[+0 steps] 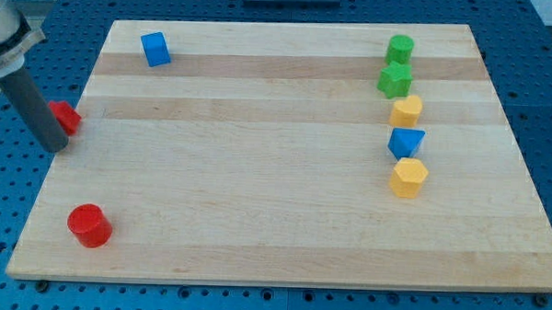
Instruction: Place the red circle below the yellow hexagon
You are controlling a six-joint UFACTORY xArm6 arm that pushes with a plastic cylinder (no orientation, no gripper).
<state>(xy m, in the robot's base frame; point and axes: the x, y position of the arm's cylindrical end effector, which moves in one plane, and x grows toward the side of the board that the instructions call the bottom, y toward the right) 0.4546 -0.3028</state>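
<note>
The red circle [90, 225] lies near the board's bottom left corner. The yellow hexagon [409, 177] lies at the right, lowest in a column of blocks. My tip [55, 147] is at the board's left edge, above the red circle and apart from it. It stands right beside a second red block [67, 116], which the rod partly hides; I cannot tell whether they touch.
Above the yellow hexagon, from bottom to top, lie a blue block [405, 141], a yellow block [406, 110], a green star-like block [395, 81] and a green cylinder [400, 49]. A blue cube [155, 49] lies at the top left of the wooden board [257, 173].
</note>
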